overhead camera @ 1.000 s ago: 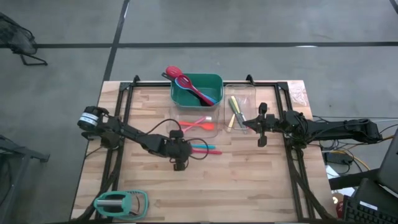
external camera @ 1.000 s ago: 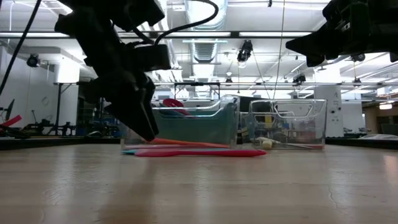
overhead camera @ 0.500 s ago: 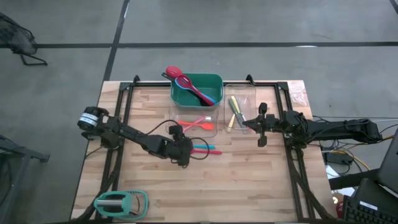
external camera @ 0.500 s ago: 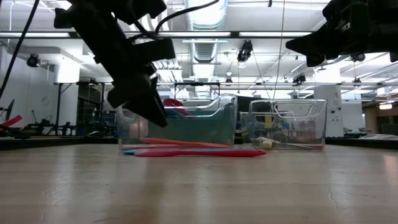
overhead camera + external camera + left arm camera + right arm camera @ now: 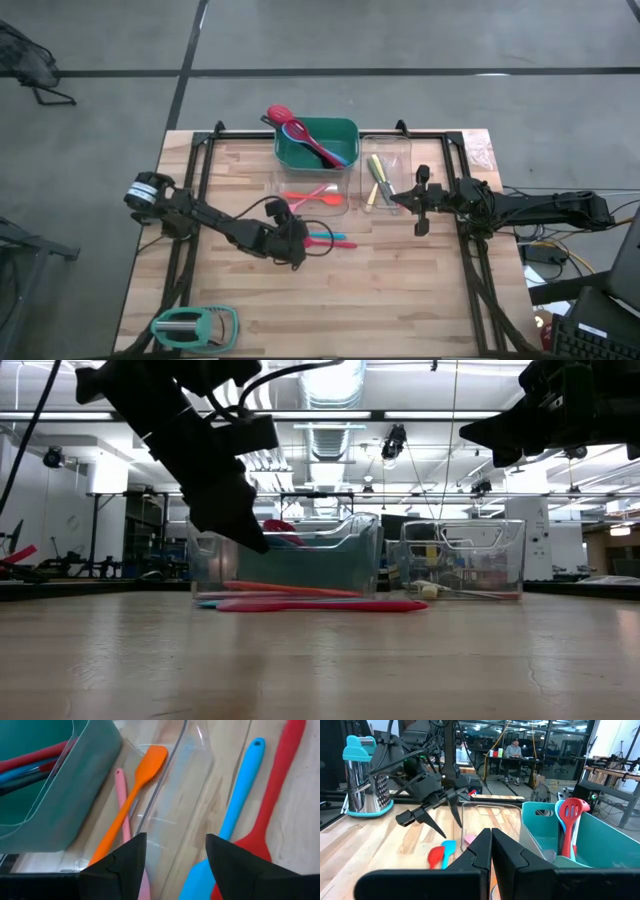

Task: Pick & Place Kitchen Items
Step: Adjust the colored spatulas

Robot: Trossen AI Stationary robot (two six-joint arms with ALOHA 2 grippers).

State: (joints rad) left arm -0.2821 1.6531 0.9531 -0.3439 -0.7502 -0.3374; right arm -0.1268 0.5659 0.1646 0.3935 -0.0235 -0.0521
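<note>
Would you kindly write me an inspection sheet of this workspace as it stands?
Surface: wooden table, bare in front.
Job's things: red spatula and blue spatula on the table; orange spatula and pink one in the clear bin; more in the green bin.
Clutter: mint gadget at a front corner.
Grippers: left gripper open above the spatulas; right gripper shut, empty.
Cables: on the left arm.
Surroundings: seated person far off.
</note>
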